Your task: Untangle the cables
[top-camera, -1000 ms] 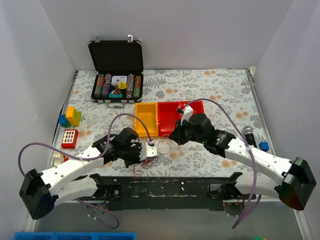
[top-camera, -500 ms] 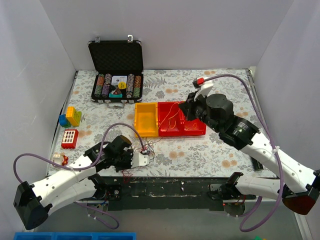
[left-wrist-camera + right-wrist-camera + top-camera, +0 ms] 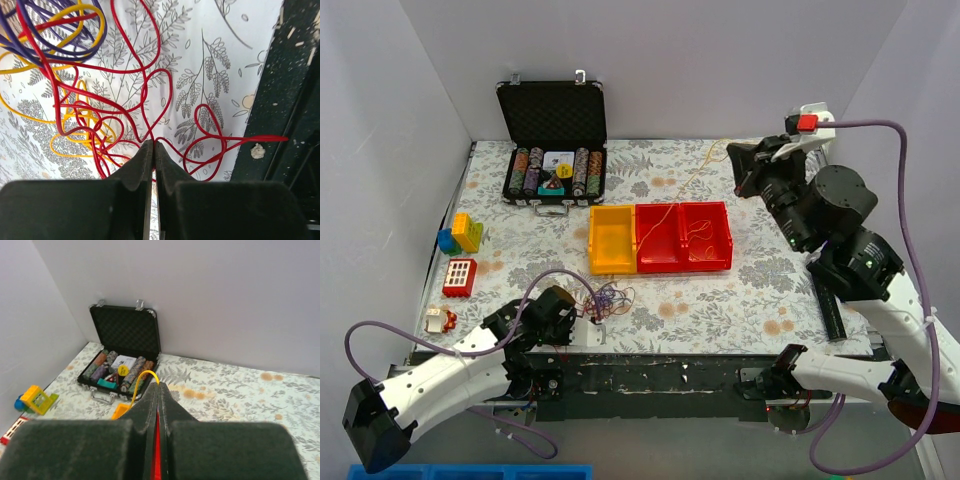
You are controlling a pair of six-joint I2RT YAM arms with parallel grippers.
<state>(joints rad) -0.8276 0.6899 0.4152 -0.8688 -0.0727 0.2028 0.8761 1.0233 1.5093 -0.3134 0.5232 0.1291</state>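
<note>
right tool (image 3: 733, 153): was low over the red bin (image 3: 685, 266) a sec ago, now way up by the far-right corner of the counter (image 3: 760, 290)
yellow strand (image 3: 146, 372): went up with it, now strung from the bin to that tool's tip
left tool (image 3: 585, 318): backed off toward the near-left edge
cables (image 3: 605, 298): bundle stayed about where it was, and looks more spread out

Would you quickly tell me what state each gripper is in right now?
Left gripper: closed, holding a thin red wire.
Right gripper: closed, holding a thin yellow wire.
</note>
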